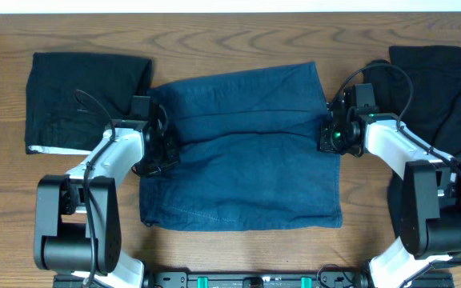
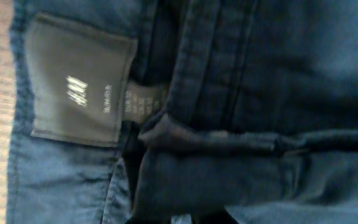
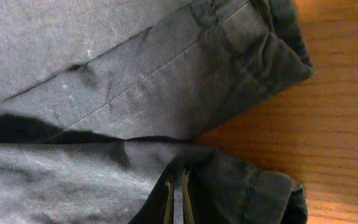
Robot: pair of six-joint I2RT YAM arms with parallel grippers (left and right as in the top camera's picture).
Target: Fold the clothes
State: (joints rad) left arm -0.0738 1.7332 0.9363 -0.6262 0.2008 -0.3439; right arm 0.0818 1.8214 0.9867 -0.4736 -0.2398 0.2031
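Overhead: denim-blue seamed fabric shorts (image 1: 242, 148) are laid flat on brown wooden table (image 1: 6, 208). Right gripper (image 3: 176, 180) is clamped on side hem; left gripper (image 1: 157, 150): can't be told. Prob. soft, limp, light; to be gripped at hems.

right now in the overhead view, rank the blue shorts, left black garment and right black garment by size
1. blue shorts
2. left black garment and right black garment: unranked, since the right one is partly cut off and hidden by the arm

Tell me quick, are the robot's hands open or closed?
Left gripper: at the blue shorts' edge, almost closed.
Right gripper: closed, pinching the blue shorts.
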